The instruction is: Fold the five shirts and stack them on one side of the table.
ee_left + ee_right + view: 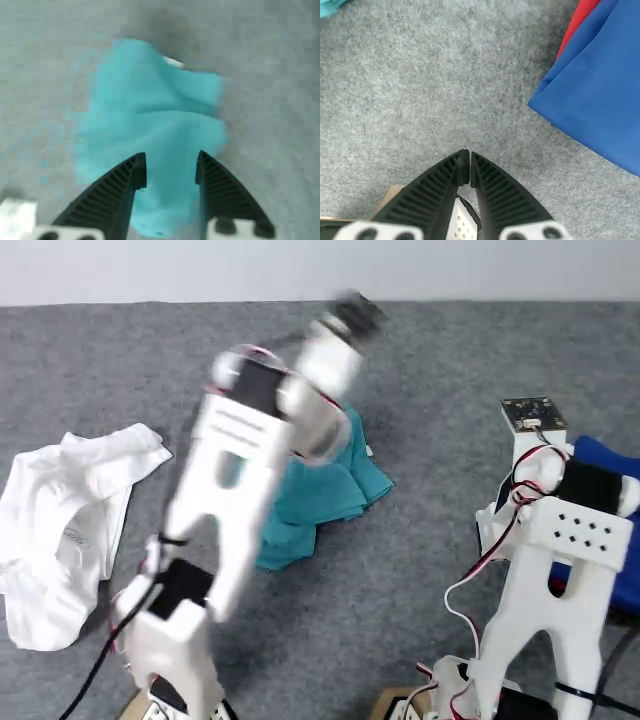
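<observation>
Grey felt-like matting covers the counter beneath me. My left fingers stand partly open, holding nothing, over the crumpled teal cotton shirt lying mid-counter. It looks light and limp and likely to bunch, so I'd pinch a hem corner or shoulder seam. My right fingers are pressed together and empty, beside the folded blue shirt lying on a red one. Farther off sprawls a rumpled white shirt.

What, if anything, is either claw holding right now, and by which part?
Nothing. The left claw is open over the teal shirt; the right claw is shut, empty.
</observation>
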